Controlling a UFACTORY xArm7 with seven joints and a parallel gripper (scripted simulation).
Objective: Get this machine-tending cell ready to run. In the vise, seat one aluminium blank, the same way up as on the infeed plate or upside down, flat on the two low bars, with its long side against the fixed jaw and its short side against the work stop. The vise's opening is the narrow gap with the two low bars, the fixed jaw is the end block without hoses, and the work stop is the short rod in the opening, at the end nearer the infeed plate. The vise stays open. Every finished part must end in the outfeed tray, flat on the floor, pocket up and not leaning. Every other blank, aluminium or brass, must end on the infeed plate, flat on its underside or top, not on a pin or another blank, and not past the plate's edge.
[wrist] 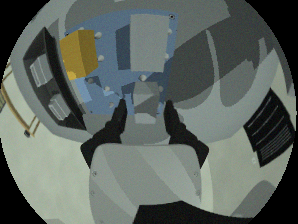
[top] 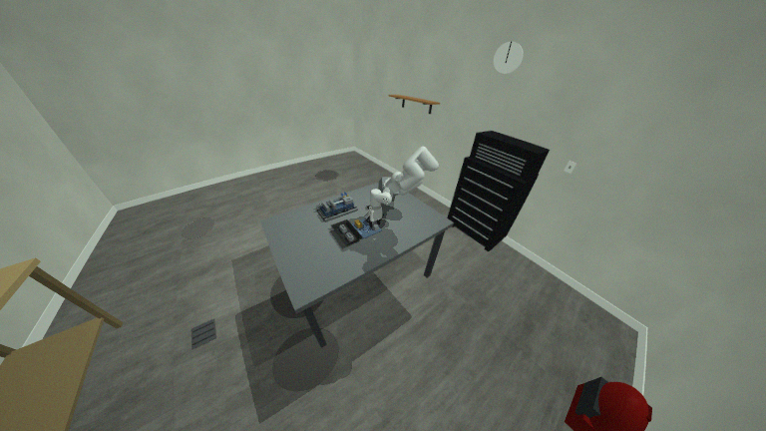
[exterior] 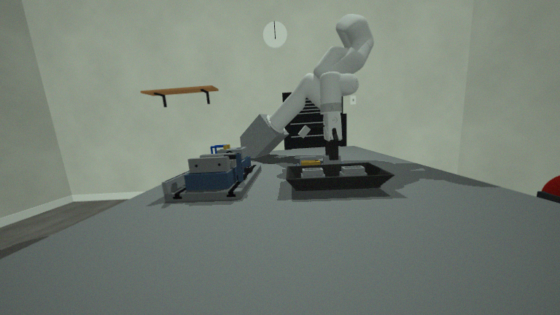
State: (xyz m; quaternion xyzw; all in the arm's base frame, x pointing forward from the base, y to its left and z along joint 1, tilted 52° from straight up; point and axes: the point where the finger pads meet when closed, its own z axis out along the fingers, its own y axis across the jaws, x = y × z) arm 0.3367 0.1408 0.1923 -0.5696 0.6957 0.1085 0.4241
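Observation:
The blue infeed plate [wrist: 127,63] holds a brass blank [wrist: 76,52] at its left and an aluminium blank [wrist: 148,42] at its far side. A second grey blank [wrist: 147,96] lies on the plate's near side. My gripper [wrist: 145,106] is open and low over the plate, with one finger on each side of this grey blank. In the exterior view the gripper [exterior: 332,152] stands behind the black outfeed tray [exterior: 338,176], which holds two grey finished parts [exterior: 312,171] [exterior: 352,169]. The vise [exterior: 213,174] stands left of the tray; its opening is hidden.
A black tool cabinet [top: 498,188] stands behind the table's far corner. The arm's grey base [exterior: 261,137] sits between the vise and the plate. A small yellow piece [exterior: 226,146] shows at the vise's far end.

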